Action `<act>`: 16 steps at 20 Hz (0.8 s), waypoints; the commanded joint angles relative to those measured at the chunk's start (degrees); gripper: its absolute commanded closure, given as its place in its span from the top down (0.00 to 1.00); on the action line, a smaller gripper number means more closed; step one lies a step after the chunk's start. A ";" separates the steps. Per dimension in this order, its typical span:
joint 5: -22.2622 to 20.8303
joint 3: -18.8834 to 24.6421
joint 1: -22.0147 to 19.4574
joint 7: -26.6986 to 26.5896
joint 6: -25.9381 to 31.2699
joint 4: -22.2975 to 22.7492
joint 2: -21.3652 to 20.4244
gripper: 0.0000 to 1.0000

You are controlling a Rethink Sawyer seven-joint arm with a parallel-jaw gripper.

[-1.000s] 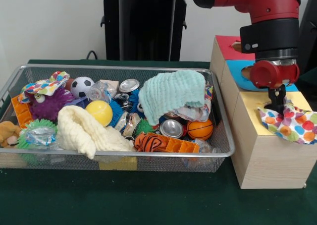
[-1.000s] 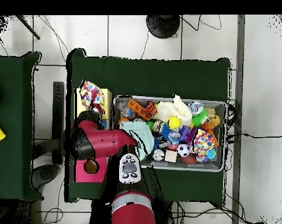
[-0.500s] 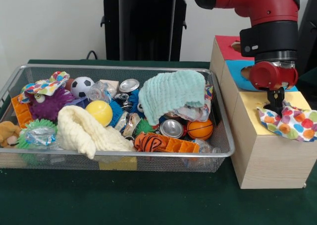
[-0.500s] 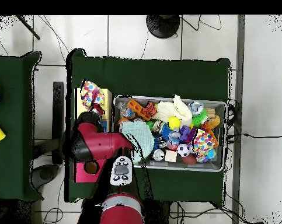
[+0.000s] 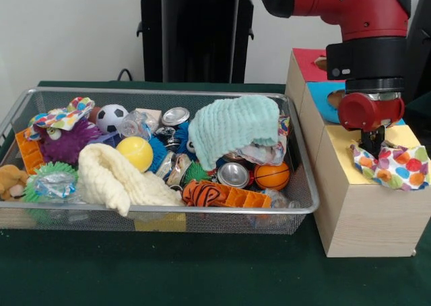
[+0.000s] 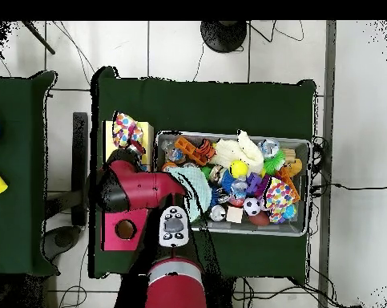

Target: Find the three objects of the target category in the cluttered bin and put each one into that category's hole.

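At right of the front view, the gripper (image 5: 370,142) hangs over the yellow-topped box (image 5: 367,208), its tips buried in the polka-dot cloth (image 5: 397,168); how far apart the fingers stand cannot be told. Cloth lies bunched on the box top, spilling toward the right edge. Behind it sit the blue-topped box (image 5: 322,94) and the red-topped box (image 5: 308,65), each with a hole. Left of the boxes, the wire bin (image 5: 306,199) holds a mint towel (image 5: 232,125), cream cloth (image 5: 118,178), second polka-dot cloth (image 5: 59,117), yellow ball (image 5: 135,152), soccer ball (image 5: 111,117), basketball (image 5: 272,176) and cans (image 5: 234,174).
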 commanded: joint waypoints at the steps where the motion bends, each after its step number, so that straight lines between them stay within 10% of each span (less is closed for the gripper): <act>1: -7.48 6.95 -4.33 -3.38 16.89 -3.07 11.75 0.00; 8: -16.11 9.67 -4.10 -8.96 21.94 -8.86 12.13 0.00; 16: -17.29 8.62 -2.36 -1.95 26.19 -15.09 17.45 0.00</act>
